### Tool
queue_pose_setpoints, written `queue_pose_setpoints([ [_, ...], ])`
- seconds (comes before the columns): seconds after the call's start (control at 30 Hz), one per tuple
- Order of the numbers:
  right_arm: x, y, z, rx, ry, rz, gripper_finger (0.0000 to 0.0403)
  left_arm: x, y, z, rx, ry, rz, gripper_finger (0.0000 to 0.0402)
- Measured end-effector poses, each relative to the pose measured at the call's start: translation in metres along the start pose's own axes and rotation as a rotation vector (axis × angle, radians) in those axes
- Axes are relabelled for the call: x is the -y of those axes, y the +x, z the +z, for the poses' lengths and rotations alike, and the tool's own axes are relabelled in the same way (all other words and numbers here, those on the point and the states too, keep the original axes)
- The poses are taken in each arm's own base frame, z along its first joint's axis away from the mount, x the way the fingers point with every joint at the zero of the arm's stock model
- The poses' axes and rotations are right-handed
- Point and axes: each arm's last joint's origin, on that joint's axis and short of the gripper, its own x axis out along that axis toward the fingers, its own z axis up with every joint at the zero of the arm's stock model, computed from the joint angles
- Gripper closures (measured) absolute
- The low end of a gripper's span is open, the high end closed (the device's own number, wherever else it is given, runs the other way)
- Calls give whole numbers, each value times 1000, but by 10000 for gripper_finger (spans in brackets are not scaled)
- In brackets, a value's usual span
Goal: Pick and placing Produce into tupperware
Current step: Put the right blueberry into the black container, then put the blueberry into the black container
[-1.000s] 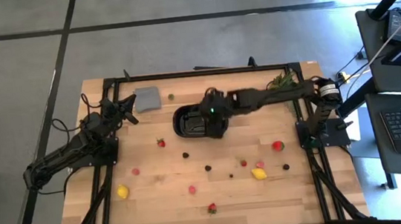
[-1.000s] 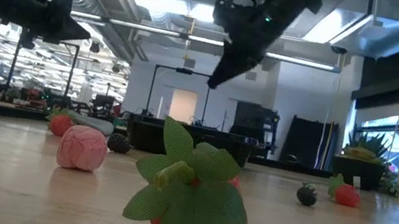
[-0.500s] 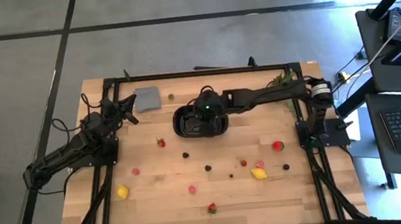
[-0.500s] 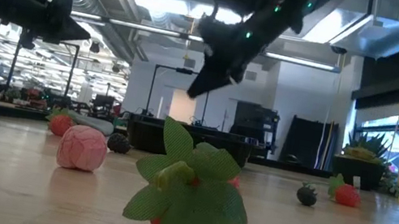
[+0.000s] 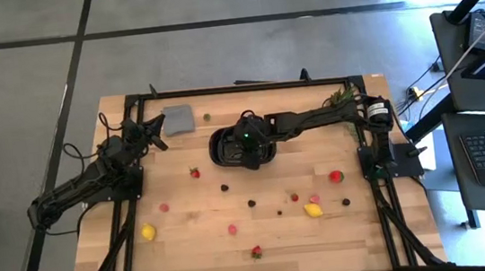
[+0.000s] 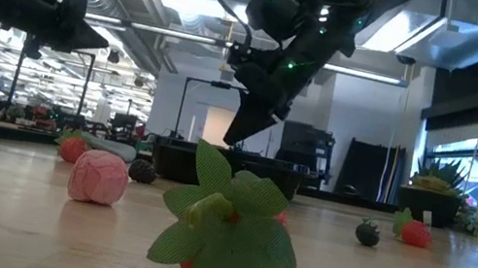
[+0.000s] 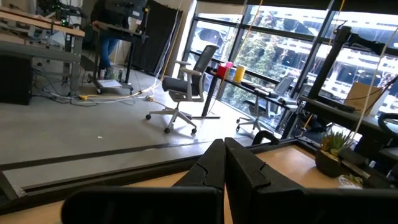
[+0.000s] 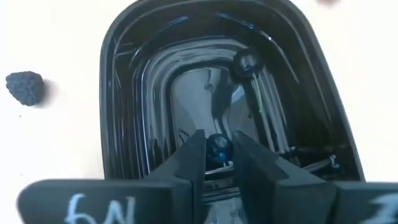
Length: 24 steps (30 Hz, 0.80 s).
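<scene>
The black tupperware tray (image 5: 224,153) lies at the table's far middle. My right gripper (image 8: 219,160) slants down into it, shut on a small dark blue berry (image 8: 219,145). It also shows in the low view (image 6: 233,138), just above the tray (image 6: 214,164). One dark stemmed berry (image 8: 245,61) rests on the tray's floor. Produce lies scattered on the wood: a strawberry (image 5: 195,172), lemons (image 5: 148,231) (image 5: 313,209), a dark berry (image 5: 225,188). My left gripper (image 7: 224,163) waits shut at the far left (image 5: 159,131). My right gripper pinches the dark blue berry (image 8: 219,145) between its two fingertips. The fingers slant down from the table's right side. The berry hangs clear above the tray's floor (image 8: 199,93).
A flat grey square piece (image 5: 177,118) lies at the far left beside my left gripper. A leafy strawberry (image 6: 228,226) and a pink fruit (image 6: 98,176) lie near the front edge. A blackberry (image 8: 25,87) sits on the wood just outside the tray. A plant (image 5: 342,98) stands far right.
My right gripper has sunk toward the tray and gone a little toward the table's left edge, so its fingertips now stand low over the tray's inside. The left arm has kept still.
</scene>
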Motion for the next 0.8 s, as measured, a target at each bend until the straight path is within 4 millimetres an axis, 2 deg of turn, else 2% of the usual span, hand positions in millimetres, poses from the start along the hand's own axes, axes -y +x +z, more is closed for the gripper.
queue_pose_setpoints([
  [0.4, -1, -1, 1, 4, -1, 20, 244, 0, 0, 0, 0, 0, 0, 401],
  [0.5, -2, -11, 7, -7, -12, 29, 232, 0, 0, 0, 0, 0, 0, 401],
  [0.63, -11, -34, 14, -64, -55, 108, 226, 0, 0, 0, 0, 0, -1, 401],
  [0.8, -31, -48, 3, -196, -114, 160, 229, 0, 0, 0, -1, 1, 1, 401],
])
